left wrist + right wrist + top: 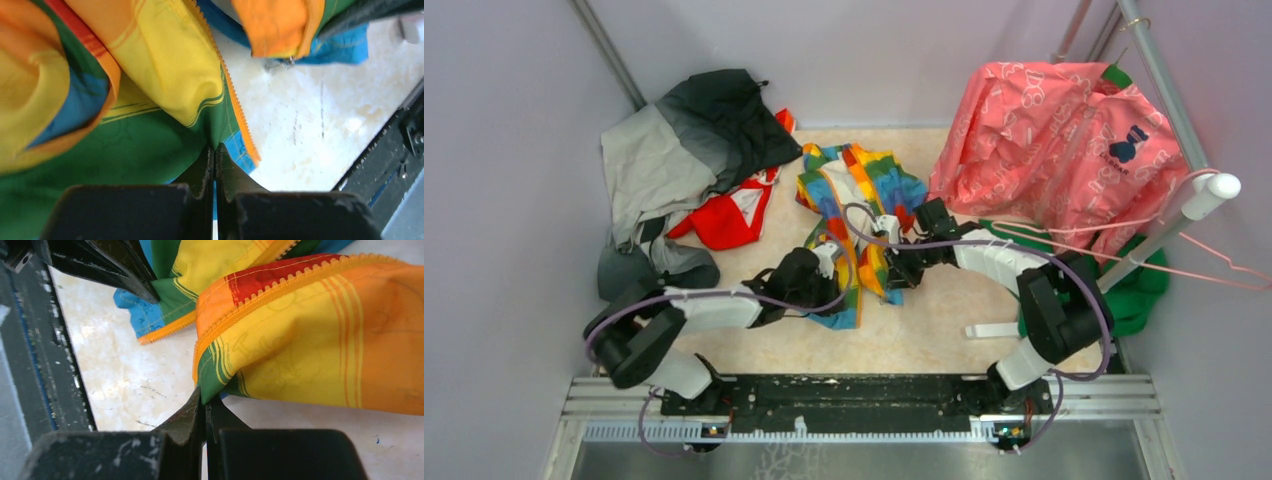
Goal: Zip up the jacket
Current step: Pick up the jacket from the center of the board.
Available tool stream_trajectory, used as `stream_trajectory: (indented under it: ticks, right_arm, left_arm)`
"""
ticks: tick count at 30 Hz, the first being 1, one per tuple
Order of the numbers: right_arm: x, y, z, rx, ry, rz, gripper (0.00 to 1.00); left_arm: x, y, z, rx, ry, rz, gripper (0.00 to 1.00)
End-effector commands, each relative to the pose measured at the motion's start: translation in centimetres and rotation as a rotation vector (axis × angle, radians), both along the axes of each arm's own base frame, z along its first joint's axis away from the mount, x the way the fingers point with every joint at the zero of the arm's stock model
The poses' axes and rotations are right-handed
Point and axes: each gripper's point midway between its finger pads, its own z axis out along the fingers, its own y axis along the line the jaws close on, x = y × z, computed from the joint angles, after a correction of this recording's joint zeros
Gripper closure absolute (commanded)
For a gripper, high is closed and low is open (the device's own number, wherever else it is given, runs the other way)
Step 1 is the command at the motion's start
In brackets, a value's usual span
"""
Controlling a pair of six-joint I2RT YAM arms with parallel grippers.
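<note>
left claw (pixel 215 150) is squeezing shut on the jacket (pixel 150 75), its two dark fingers pressing together over a green-and-blue fold right beside the orange zipper (pixel 235 100) teeth, at the lower middle of the left wrist view. right claw (pixel 202 395) is likewise clamping closed on the jacket, nipping a green-and-yellow corner at the lower end of the other zipper edge, in the lower middle of the right wrist view. the two front edges are lying apart, with bare worktop (pixel 135 375) showing between them, so the zipper halves are not yet joined. in the top view the jacket is lying bunched at the centre of the frame, its far part resting on the worktop toward the back wall and its near hem being gripped by the two claws, which are sitting close together just below centre. a grey-and-black jacket (pixel 684 150) is lying heaped at the upper left with a red cloth (pixel 729 215) just beside it, and a pink garment (pixel 1054 140) is hanging at the upper right, well apart from the claws.
</note>
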Motion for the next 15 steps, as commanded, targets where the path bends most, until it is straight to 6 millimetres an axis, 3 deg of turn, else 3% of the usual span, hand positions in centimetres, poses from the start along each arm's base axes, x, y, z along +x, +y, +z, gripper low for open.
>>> stream_trajectory:
  ticks: [1,8,15]
  right_arm:
    - [0.1,1.2,6.3,0.231,-0.081,0.083,1.00]
    - [-3.0,1.8,10.1,0.455,-0.086,0.248,1.00]
    - [-4.6,1.8,11.3,0.520,-0.102,0.335,1.00]
  left_arm:
    - [-0.1,0.1,5.3,-0.148,-0.212,-0.050,1.00]
    - [-2.0,1.7,13.0,-0.437,-0.542,-0.091,1.00]
    - [-3.7,3.0,16.5,-0.585,-0.729,-0.120,1.00]
